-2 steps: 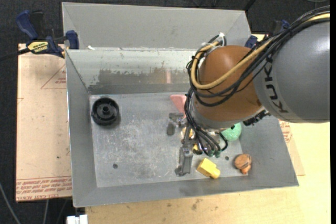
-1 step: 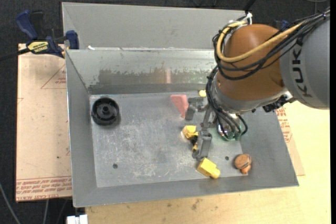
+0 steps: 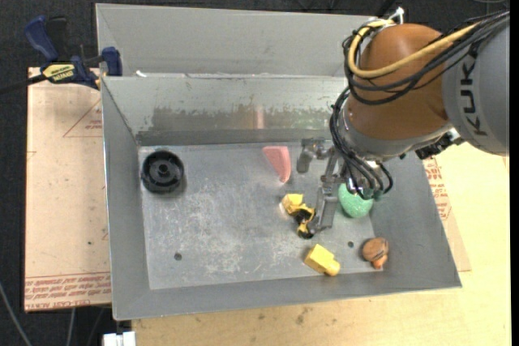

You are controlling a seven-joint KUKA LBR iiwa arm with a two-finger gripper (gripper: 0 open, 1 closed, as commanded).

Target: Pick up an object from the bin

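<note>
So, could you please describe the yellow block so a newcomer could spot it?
Look in the grey bin, at the front of its floor, right of centre. The yellow block lies there, left of a brown lump; unlike the yellow toy behind it, it bears no black.

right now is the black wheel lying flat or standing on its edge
Lying flat: the black wheel shows its full round face and centre hub upward, resting on the bin floor near the left wall.
</note>
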